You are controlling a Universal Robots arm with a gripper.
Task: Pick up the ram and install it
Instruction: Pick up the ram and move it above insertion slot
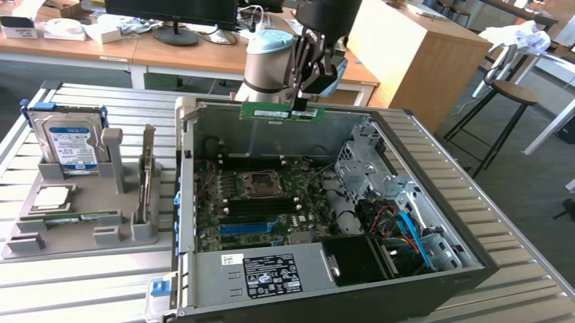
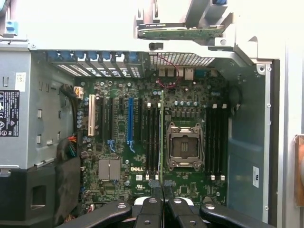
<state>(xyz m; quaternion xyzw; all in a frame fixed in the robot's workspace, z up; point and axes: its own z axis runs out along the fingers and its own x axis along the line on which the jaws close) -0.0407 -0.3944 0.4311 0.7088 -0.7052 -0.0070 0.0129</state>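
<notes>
Holding the ram [image 1: 281, 112] level over the open computer case, upper centre of the exterior view; my jaws pinch its top edge, with the motherboard [image 1: 260, 202] well below it.

Legible in white on the motherboard [image 2: 190, 107]: brand mark [image 2: 137, 169] "DELL", across the memory slots [image 2: 151, 137] from the processor socket [image 2: 184, 146]. Black-and-white label [image 2: 8, 113] on the power supply [image 2: 42, 133], well apart from the processor socket: dense print and small symbols, not readable. White sticker [image 1: 269, 113] on the ram [image 1: 306, 114], high over the processor socket: too small to read. Blue-and-white drive label [image 1: 74, 145] on the hard drive [image 1: 63, 114], far from the processor socket: illegible.
</notes>
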